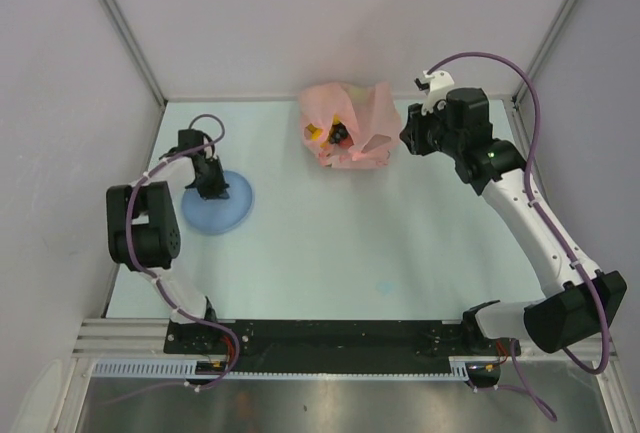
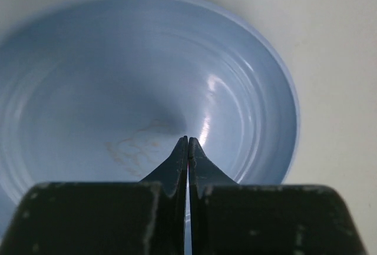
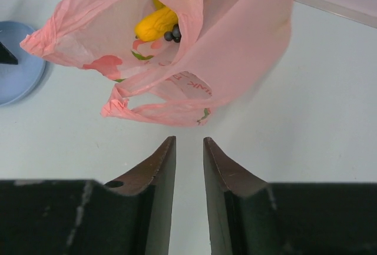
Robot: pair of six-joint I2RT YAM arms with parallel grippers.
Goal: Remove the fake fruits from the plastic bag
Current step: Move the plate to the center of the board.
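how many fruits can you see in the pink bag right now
2: a yellow fruit inside the bag near its mouth, and a dark grape bunch right beside it. More may be hidden inside.

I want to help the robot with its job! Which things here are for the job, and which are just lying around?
For the job:
- the pink plastic bag, lying open on the table
- the fake fruits inside it; a yellow one and dark grapes show
- the light blue plate, off to the left of the bag

Just lying around:
- nothing that I can see
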